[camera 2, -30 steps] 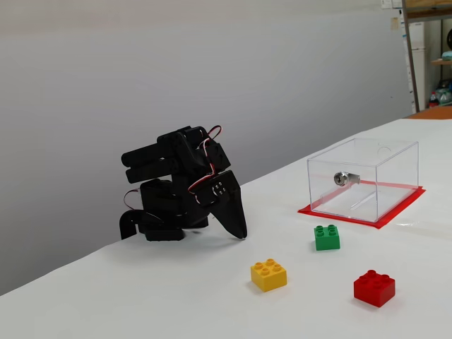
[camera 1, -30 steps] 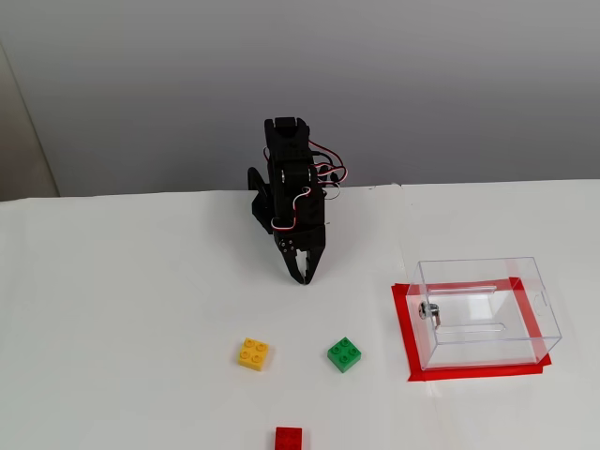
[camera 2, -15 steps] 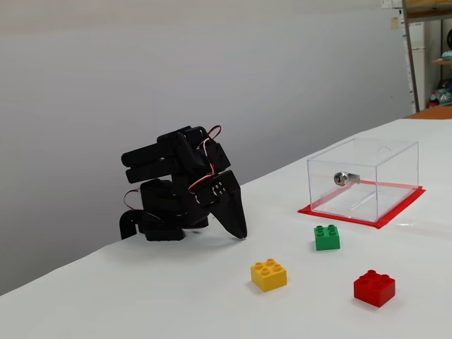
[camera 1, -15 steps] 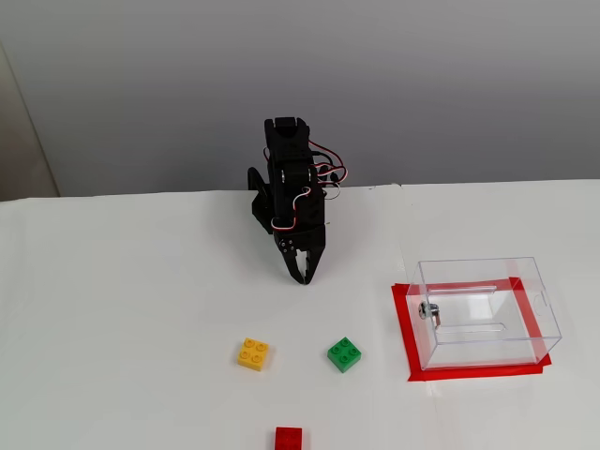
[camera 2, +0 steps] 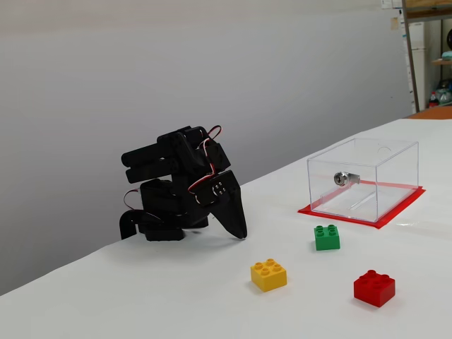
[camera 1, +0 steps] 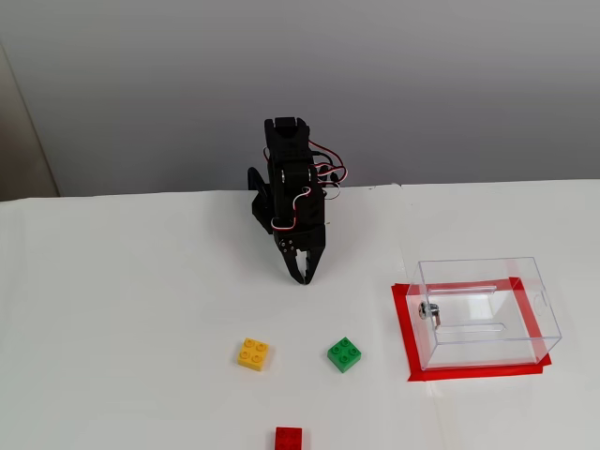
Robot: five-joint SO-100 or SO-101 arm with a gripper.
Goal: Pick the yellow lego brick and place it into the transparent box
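On the white table, small square yellow plastic lego brick [camera 1: 253, 354] untouched, clear plastic transparent box [camera 1: 483, 314] empty, my gripper [camera 1: 303, 273] closed on nothing—everything left.

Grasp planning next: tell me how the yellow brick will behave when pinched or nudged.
The yellow lego brick looks like rigid moulded plastic, so it probably won't deform. It sits flat and squat, so likely slides rather than tips or rolls. Its glossy sides may be slippery for the end effector.
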